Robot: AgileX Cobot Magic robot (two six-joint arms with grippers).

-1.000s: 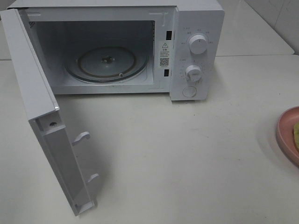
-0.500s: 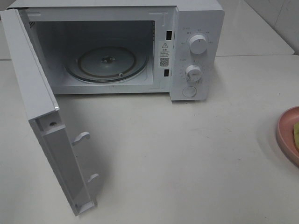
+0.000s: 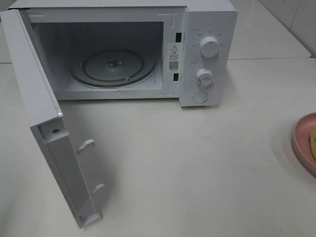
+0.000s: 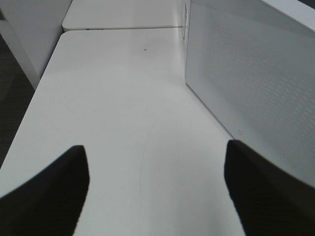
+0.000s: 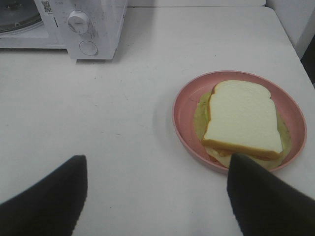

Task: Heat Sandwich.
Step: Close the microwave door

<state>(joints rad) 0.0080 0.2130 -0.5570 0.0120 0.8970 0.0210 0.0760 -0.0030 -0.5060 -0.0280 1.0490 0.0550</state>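
The sandwich (image 5: 241, 118), white bread with tan crust and pale green filling, lies on a round pink plate (image 5: 186, 115) in the right wrist view. My right gripper (image 5: 157, 196) hovers open over the table just short of the plate, and one of its fingers (image 5: 261, 196) overlaps the plate's near rim. The high view shows only a sliver of the sandwich (image 3: 313, 140) on the plate (image 3: 300, 140) at the right edge, and neither gripper. My left gripper (image 4: 155, 191) is open over bare table, holding nothing.
The white microwave (image 3: 207, 29) stands at the back with its door (image 3: 34, 84) swung wide open to the left, and the glass turntable (image 3: 112, 66) is bare. A white dotted microwave panel (image 4: 256, 88) stands close beside my left gripper. The table edge (image 4: 29, 108) runs on its other side.
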